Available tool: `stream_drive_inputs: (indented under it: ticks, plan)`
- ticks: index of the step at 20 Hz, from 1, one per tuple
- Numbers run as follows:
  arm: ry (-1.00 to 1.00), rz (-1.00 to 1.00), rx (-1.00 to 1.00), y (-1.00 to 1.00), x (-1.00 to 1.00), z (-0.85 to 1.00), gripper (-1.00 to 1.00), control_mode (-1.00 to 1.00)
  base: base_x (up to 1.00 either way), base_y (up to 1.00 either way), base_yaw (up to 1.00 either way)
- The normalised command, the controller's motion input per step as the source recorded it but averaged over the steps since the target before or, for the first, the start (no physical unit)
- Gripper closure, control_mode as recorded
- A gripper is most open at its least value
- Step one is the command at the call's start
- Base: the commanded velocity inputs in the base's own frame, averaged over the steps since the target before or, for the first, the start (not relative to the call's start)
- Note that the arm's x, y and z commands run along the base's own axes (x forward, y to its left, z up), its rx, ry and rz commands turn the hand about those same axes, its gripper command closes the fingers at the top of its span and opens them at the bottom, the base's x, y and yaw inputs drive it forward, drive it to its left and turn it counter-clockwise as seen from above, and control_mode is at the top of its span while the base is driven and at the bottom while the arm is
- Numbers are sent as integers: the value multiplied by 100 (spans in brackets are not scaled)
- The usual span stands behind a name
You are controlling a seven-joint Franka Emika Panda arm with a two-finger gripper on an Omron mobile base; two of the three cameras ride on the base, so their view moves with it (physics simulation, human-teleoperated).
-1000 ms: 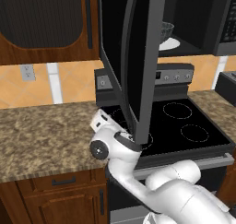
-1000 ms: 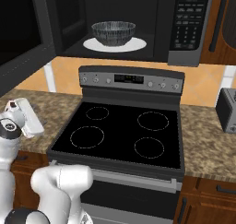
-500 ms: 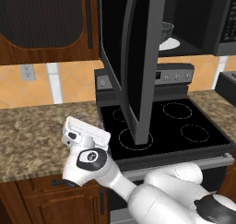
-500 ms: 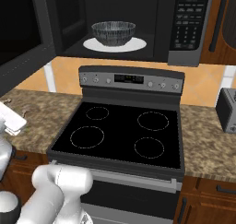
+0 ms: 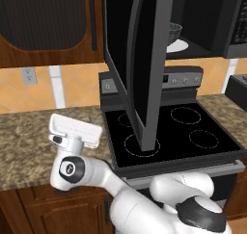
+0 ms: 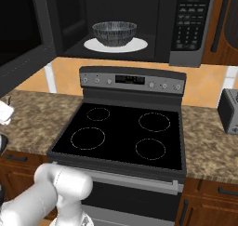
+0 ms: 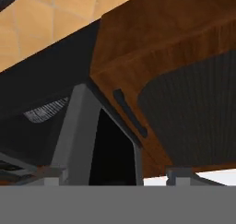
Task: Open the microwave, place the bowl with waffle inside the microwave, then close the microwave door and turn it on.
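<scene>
The microwave [image 6: 139, 25] hangs above the stove with its door [image 5: 144, 69] swung wide open, edge-on in the left base view. Inside, the small grey patterned bowl [image 6: 114, 33] rests on the white turntable plate [image 6: 135, 46]; what it holds is hidden by its wall. The bowl [image 5: 174, 32] also peeks out past the door. My gripper [image 5: 75, 130] hovers over the counter left of the stove, well clear of the door. It is open, fingertips [image 7: 45, 173] spread with nothing between them [image 7: 115, 174], aimed up at the door's grey frame [image 7: 76, 131].
A black four-ring stove [image 6: 123, 134] lies below the microwave. Brown wooden cabinet with ribbed pane [image 5: 46, 23] and black handle [image 7: 130, 113] sits left of the door. Granite counter [image 5: 29, 141] flanks the stove; a toaster [image 6: 228, 111] stands at right. Button panel [image 6: 188, 25] is at the microwave's right.
My hand has swung left, away from the door's lower edge, to over the counter. The door stays open and the bowl has not moved.
</scene>
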Motion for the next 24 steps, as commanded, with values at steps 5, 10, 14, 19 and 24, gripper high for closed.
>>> stream_drive_inputs:
  ticks: [5, 10, 14, 19, 24]
  plan:
    - [-34, -10, 1, -19, -50, 70, 100, -100, 0, 0, 0]
    - [-36, -13, 17, -68, -66, 64, 100, -100, 0, 0, 0]
    - [-36, -8, 23, -98, -80, 59, 100, -100, 0, 0, 0]
    - [-41, -6, 24, -100, -84, 70, 100, -100, 0, 0, 0]
    - [-35, -3, 27, -100, -81, 90, 100, -100, 0, 0, 0]
